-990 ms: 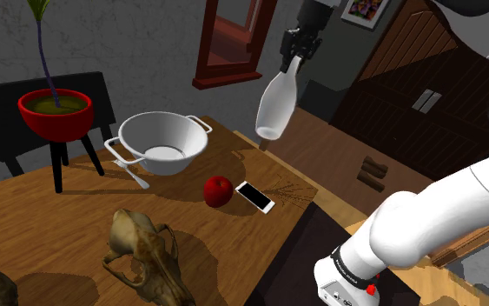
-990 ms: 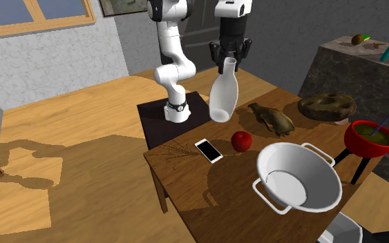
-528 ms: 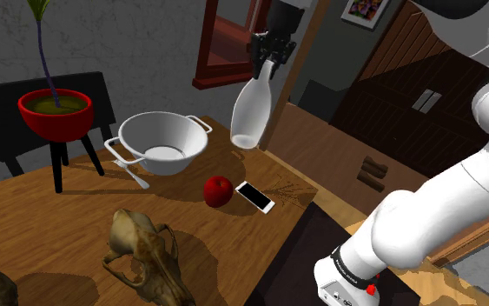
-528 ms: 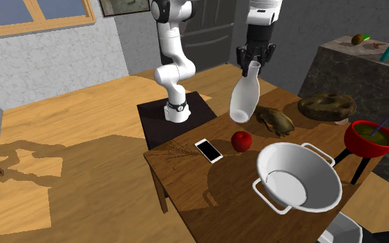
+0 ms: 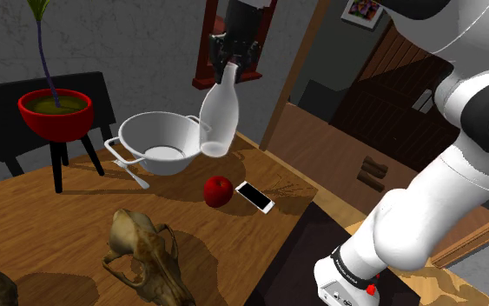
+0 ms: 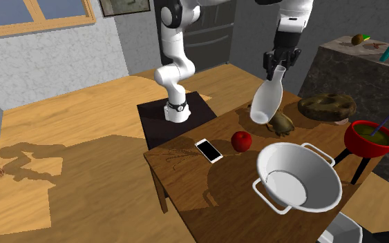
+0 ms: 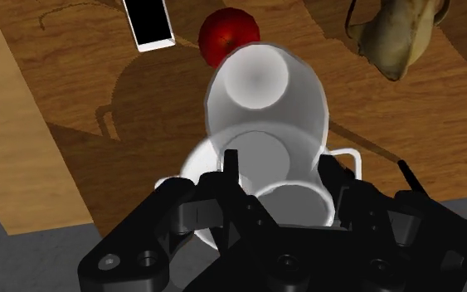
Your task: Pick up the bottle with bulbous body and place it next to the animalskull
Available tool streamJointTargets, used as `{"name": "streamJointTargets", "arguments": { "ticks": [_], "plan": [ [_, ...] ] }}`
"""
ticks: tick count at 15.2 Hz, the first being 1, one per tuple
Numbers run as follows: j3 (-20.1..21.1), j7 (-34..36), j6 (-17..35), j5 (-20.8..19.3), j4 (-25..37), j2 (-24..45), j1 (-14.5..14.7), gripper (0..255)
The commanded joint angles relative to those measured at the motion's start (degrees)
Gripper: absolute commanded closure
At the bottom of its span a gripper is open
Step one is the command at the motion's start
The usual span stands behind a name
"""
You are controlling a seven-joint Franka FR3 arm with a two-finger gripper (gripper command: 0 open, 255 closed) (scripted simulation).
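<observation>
**A:** Shoulder view, where's the bottle?

**B:** The claw [image 5: 231, 54] is pinching the white bulbous bottle [image 5: 218, 122] by its neck. The bottle is hanging tilted in the air over the table [image 5: 77, 209], overlapping the rim of the white two-handled bowl [image 5: 160, 139]. A red apple [image 5: 219, 190] and a smartphone [image 5: 254, 196] are lying just beside each other below it. The animal skull [image 5: 142, 248] is sitting well apart, nearer the camera.

**A:** Second exterior view?

**B:** The claw [image 6: 277, 63] is clamping the neck, and the bottle [image 6: 267, 102] is hanging belly-down, off the table [image 6: 186, 179]. Its base is overlapping the animal skull [image 6: 282, 122] in this view. The apple [image 6: 241, 141] is lying between the smartphone [image 6: 209, 150] and the skull. The two-handled bowl [image 6: 298, 181] is sitting closer to the camera.

**A:** Wrist?

**B:** The claw [image 7: 281, 170] is clasping the neck from both sides, looking down the bottle [image 7: 265, 91] towards its round base. The two-handled bowl [image 7: 195, 166] is showing around the bottle, lower down. The apple [image 7: 223, 33] is peeking out past the base, the smartphone [image 7: 150, 21] is beside it, and the animal skull [image 7: 397, 33] is lying off to the other side.
</observation>
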Motion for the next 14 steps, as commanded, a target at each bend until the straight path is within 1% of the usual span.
{"name": "streamJointTargets", "arguments": {
  "ticks": [1, 5, 8, 11, 14],
  "plan": [
    [1.50, 2.92, 0.20, -0.93, 2.62, 2.97, 1.43, 255],
    [3.79, 8.04, -0.17, -3.46, 9.40, 9.94, 4.68, 255],
    [5.01, 11.60, -1.26, -5.85, 16.07, 16.04, 7.77, 255],
    [5.69, 14.71, -3.40, -8.59, 24.85, 23.19, 11.62, 255],
    [5.60, 16.80, -6.94, -11.36, 36.17, 31.25, 16.16, 255]
  ]
}}
